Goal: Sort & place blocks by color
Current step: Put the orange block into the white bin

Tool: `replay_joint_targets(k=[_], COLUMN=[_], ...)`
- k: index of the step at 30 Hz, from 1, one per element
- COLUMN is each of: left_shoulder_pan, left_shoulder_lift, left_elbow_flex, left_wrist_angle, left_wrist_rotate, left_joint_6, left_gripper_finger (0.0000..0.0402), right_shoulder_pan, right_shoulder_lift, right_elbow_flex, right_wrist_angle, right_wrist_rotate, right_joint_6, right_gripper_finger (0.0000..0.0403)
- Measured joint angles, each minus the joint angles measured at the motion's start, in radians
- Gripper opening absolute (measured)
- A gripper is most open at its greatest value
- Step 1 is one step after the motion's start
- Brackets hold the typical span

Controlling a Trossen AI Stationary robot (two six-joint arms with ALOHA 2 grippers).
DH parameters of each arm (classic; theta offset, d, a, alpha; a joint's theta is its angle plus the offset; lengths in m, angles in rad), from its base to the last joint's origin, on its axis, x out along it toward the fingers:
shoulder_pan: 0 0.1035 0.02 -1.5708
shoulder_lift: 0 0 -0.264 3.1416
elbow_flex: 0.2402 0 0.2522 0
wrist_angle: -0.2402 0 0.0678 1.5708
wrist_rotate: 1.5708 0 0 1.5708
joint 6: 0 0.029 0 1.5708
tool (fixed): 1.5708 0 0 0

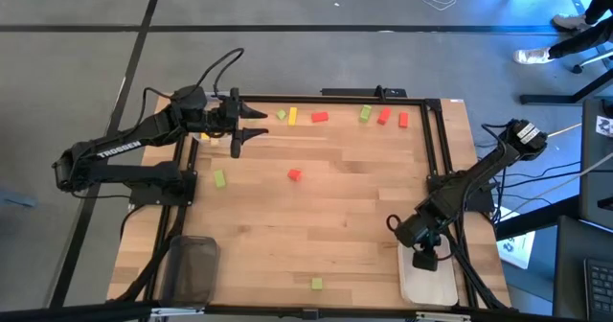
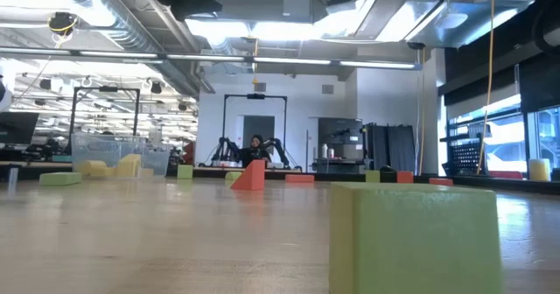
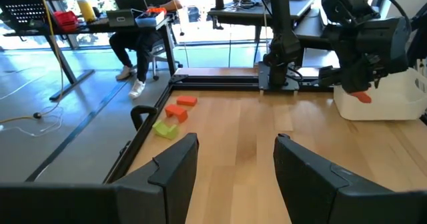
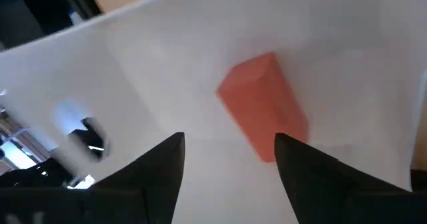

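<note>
Small red, yellow and green blocks lie scattered on the wooden table: a row along the far edge with a yellow one and a red one, a red one mid-table, and a green one at the near edge. My right gripper hangs open over the white tray at the near right, fingers slanting down. A red block sits in the tray just past its fingertips, between their lines. My left gripper stands open above the far left of the table, holding nothing.
A dark tray sits at the near left corner. A black frame runs along the table's far and right edges. A green block lies near the left arm's base. The middle of the table is bare wood but for the red block.
</note>
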Motion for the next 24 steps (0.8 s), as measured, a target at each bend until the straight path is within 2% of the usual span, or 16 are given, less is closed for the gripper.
replay_joint_targets(k=[7, 10, 14, 19, 24], left_shoulder_pan=[0.0, 0.0, 0.001, 0.021, 0.024], left_shoulder_lift=[0.0, 0.0, 0.001, 0.007, 0.045], left_elbow_flex=[0.0, 0.0, 0.0, 0.0, 0.001], left_wrist_angle=[-0.001, -0.001, -0.001, -0.008, -0.025], left_wrist_rotate=[0.0, 0.007, 0.004, 0.054, 0.133], left_joint_6=[-0.002, 0.015, 0.151, 0.127, 0.182], left_gripper_finger=[0.0185, 0.0185, 0.0185, 0.0185, 0.0185], right_shoulder_pan=[0.0, -0.003, -0.015, -0.046, -0.082], right_shoulder_lift=[-0.008, -0.008, -0.008, -0.008, -0.008], right_elbow_flex=[0.129, 0.226, 0.369, 0.547, 0.709], right_wrist_angle=[-0.018, -0.097, -0.264, -0.467, -0.593], right_wrist_rotate=[0.002, 0.055, 0.222, 0.474, 0.726], right_joint_6=[0.009, 0.02, 0.02, 0.02, -0.006], right_gripper_finger=[0.0231, 0.0232, 0.0232, 0.0232, 0.0233])
